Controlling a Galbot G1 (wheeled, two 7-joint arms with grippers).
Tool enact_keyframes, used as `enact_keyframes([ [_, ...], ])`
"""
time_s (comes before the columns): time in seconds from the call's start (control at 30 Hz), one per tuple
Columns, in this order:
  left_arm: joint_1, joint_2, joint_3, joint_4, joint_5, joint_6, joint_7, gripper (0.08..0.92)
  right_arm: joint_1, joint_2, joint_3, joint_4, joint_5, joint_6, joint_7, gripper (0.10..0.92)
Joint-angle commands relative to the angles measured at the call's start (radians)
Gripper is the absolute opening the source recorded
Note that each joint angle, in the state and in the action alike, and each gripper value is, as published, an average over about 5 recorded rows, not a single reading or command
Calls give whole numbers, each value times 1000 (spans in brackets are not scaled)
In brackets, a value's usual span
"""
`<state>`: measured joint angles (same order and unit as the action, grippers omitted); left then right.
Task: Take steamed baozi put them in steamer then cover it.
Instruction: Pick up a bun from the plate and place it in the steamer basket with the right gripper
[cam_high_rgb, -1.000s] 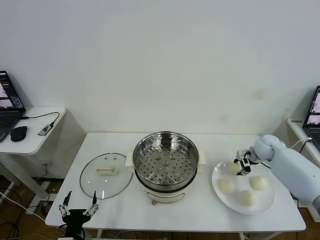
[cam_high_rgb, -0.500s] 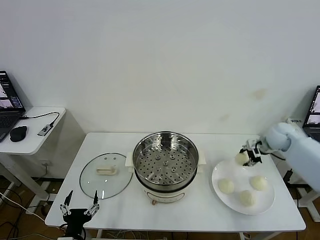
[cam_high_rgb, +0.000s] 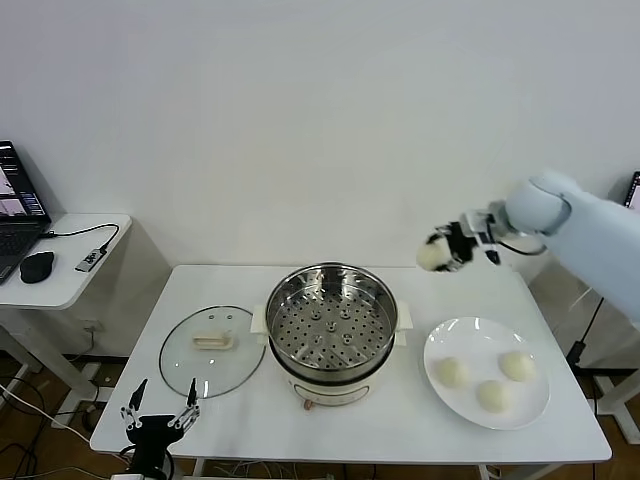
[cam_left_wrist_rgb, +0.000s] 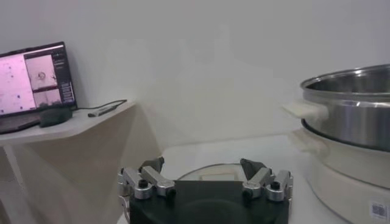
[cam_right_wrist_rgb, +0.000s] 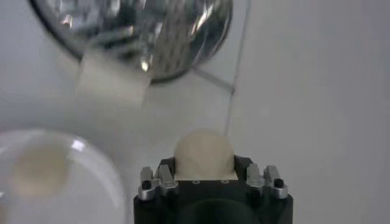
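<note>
My right gripper is shut on one steamed baozi, a pale cream bun held in the air to the right of the steamer and above the height of its rim. In the right wrist view that baozi sits between the jaws, with the steamer farther off. The steamer's perforated tray is bare. Three baozi lie on the white plate. The cover lies flat left of the steamer. My left gripper hangs open at the table's front left edge.
A side table on the left carries a laptop, a mouse and a cable. Another laptop shows at the right edge. The white wall stands close behind the table.
My right gripper has lifted one baozi off the plate and carried it up and to the left, toward the steamer. The left arm has not moved.
</note>
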<state>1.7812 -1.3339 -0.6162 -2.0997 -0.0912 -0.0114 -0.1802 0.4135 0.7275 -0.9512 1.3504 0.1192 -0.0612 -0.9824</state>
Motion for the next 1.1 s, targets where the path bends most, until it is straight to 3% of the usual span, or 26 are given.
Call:
enact_keyframes([
  [0.03,1,-2,-3,1,-11,-2,1,823,203,231,-206,7,152,69,39,595],
  [0.33,2,-5,-11,-3,-7,-9,4,823,146,384,-290,-71,77,206,43,602],
  [0.47,1,-8,-10,-6,-5,-7,5,823,113,420,-308,-107,-30,276,48,602],
  [0.7,1,-12,-10,0,-4,-8,5,823,83,443,-329,-133,-199,391,55,602],
  [1.1,0,-27,-6,7,4,-15,5,823,27,473,-306,-207,-357,500,106,611],
])
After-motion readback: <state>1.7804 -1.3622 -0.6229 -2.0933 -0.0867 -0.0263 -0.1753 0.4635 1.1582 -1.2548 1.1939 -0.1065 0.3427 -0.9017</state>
